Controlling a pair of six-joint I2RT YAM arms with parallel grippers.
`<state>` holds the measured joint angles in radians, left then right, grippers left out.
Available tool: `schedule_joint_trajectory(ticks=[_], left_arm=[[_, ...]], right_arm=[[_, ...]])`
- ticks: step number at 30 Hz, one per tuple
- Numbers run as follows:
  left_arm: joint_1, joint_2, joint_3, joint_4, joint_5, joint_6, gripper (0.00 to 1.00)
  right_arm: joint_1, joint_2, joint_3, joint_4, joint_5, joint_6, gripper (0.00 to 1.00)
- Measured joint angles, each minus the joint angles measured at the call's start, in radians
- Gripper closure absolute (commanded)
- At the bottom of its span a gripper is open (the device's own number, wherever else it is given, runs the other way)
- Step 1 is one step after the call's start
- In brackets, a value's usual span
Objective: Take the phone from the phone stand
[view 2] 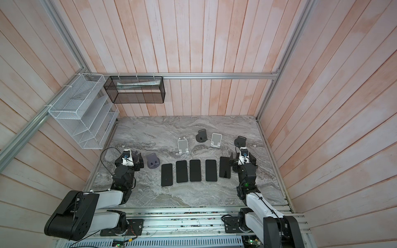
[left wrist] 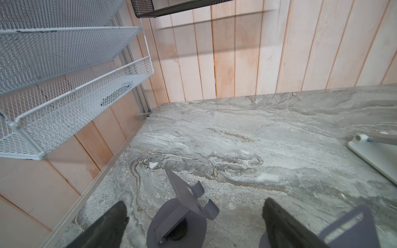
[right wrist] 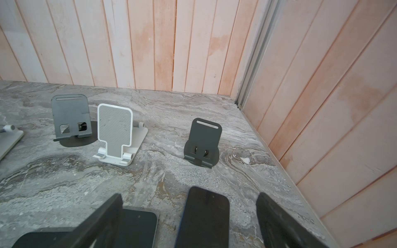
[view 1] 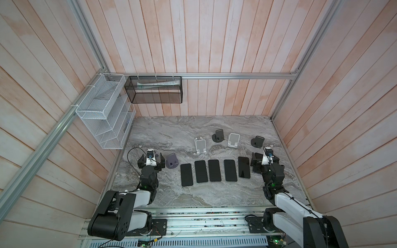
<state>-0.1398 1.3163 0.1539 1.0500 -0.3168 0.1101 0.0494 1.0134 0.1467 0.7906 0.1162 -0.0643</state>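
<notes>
Though the stiff, slick-looking phone [right wrist: 204, 216] lies flat at six o'clock of the empty dark stand [view 1: 257, 141], I'd pinch its long edges; my left claw [view 1: 151, 159] and right claw [right wrist: 190, 199] gape empty.

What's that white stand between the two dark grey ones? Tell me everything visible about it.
The white stand looks like plastic: a flat base, a back plate leaning rearward with a grey dotted pad framed in white, two lips at its foot and a round hinge behind. It holds no phone. It stands on the marble table, clear of the wider dark stand and the narrower dark stand; only the table touches it.
</notes>
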Motion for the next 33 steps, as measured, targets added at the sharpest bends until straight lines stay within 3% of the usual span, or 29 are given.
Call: schedule_joint_trajectory(ticks=[12, 21, 27, 33], left_arm=[[0.066, 0.015, 0.006, 0.070, 0.085, -0.088, 0.00], [0.074, 0.242, 0.006, 0.242, 0.120, -0.092, 0.00], [0.086, 0.237, 0.074, 0.185, 0.119, -0.105, 0.00], [0.116, 0.237, 0.112, 0.131, 0.127, -0.129, 0.00]], right_arm=[[-0.031, 0.230, -0.041, 0.318, -0.075, 0.020, 0.02], [-0.032, 0.323, -0.045, 0.440, -0.083, 0.015, 0.02], [-0.033, 0.468, -0.025, 0.500, -0.092, 0.016, 0.02], [-0.043, 0.498, 0.055, 0.467, -0.081, 0.033, 0.02]])
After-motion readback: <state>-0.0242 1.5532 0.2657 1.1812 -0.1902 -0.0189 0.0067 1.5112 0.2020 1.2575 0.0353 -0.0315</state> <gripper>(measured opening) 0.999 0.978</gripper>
